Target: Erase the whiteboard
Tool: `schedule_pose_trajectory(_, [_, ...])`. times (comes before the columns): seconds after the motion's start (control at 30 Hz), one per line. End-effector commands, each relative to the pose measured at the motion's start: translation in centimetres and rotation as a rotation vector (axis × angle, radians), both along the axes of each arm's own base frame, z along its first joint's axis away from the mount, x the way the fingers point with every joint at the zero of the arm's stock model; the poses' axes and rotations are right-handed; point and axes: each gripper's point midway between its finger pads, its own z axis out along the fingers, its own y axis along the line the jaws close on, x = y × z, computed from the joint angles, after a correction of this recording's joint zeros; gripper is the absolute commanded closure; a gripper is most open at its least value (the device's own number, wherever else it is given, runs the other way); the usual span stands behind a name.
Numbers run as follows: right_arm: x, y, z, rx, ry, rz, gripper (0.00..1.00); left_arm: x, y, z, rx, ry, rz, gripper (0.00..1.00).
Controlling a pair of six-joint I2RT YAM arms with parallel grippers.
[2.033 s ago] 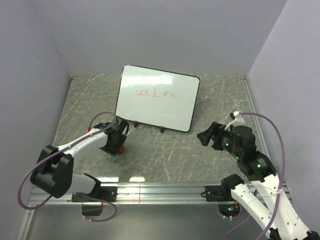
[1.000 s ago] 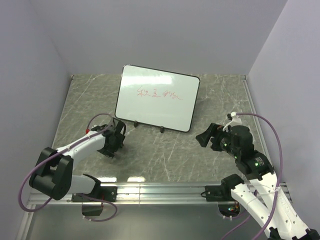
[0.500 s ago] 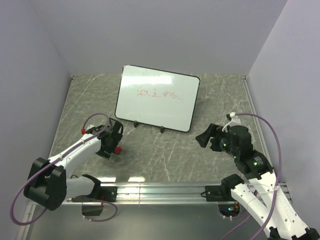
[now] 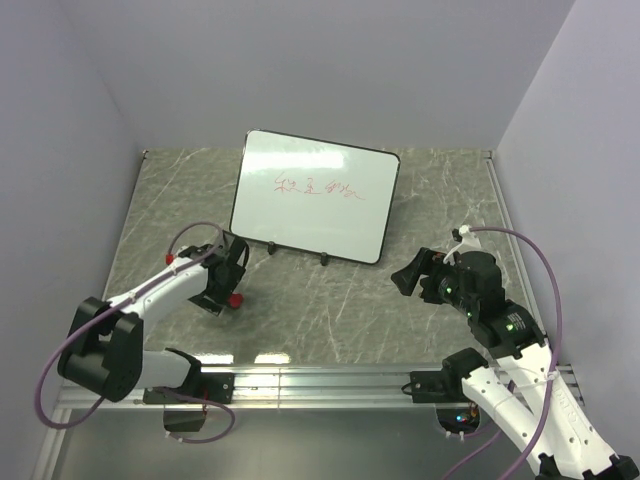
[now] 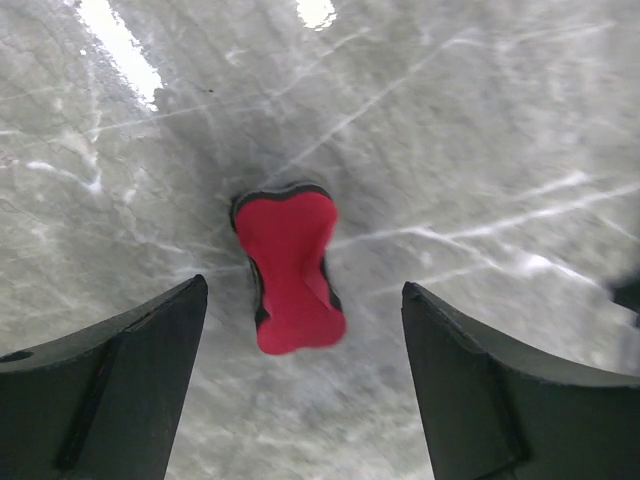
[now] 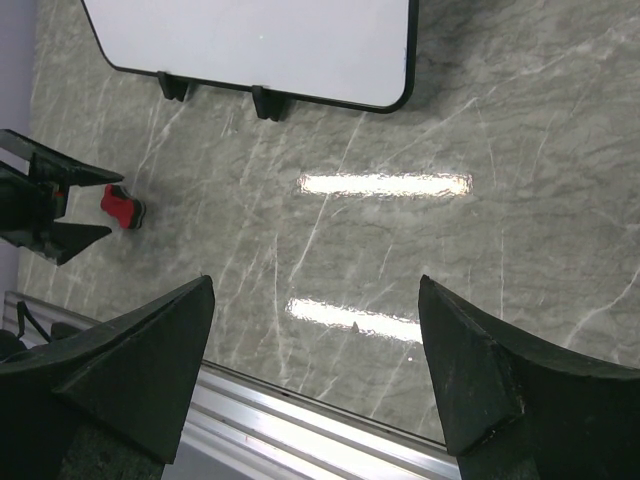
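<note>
Both left fingers [image 5: 120, 370] hang spread over the red eraser [image 5: 290, 268] on the tabletop [image 4: 330, 300] at 8 o'clock: lower straight, pinch its narrow waist squarely, then head for the whiteboard [image 4: 315, 195] standing at 12 o'clock.

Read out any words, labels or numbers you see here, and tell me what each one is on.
Whiteboard: one row of red handwriting, too small and scrawled to read.
Red eraser: no label or print visible.
No other text shows in any view.
</note>
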Motion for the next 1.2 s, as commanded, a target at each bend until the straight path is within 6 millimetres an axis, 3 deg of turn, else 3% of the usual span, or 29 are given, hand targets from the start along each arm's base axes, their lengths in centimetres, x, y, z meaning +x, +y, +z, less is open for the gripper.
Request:
schedule_pose_trajectory(0.0, [0.2, 0.2, 0.0, 0.004, -0.007, 0.008, 0.11, 0.3, -0.1, 0.1, 0.0, 0.013, -0.007, 0.17])
schedule_pose_trajectory(0.13, [0.1, 0.3, 0.1, 0.007, -0.012, 0.007, 0.11, 0.3, 0.3, -0.4, -0.005, 0.01, -0.005, 0.25])
schedule_pose_trajectory(0.3, [0.2, 0.2, 0.1, 0.006, -0.012, -0.001, 0.12, 0.6, 0.7, -0.8, -0.008, 0.009, -0.013, 0.47])
schedule_pose_trajectory(0.8, [0.6, 0.0, -0.6, 0.006, 0.001, -0.03, 0.12, 0.3, 0.3, -1.9, -0.029, 0.051, -0.058, 0.51])
schedule_pose_trajectory(0.93, [0.6, 0.1, -1.0, 0.012, 0.011, -0.034, 0.12, 0.5, 0.5, -2.0, -0.018, 0.055, -0.075, 0.61])
schedule_pose_trajectory(1.0, [0.6, 0.1, -1.1, 0.013, 0.011, -0.035, 0.12, 0.7, 0.4, -2.1, -0.025, 0.048, -0.09, 0.72])
schedule_pose_trajectory(1.07, [0.7, 0.1, -0.9, 0.015, 0.009, -0.039, 0.12, 0.9, 0.2, -2.3, -0.039, 0.044, -0.11, 0.94])
schedule_pose_trajectory(1.1, [0.8, 0.0, -0.8, 0.016, 0.009, -0.043, 0.12, 1.0, 0.1, -2.5, -0.046, 0.046, -0.123, 1.0])
schedule_pose_trajectory(1.17, [1.0, 0.1, -0.2, 0.024, -0.002, -0.046, 0.12, 1.4, -0.2, -2.5, -0.05, 0.044, -0.178, 1.0])
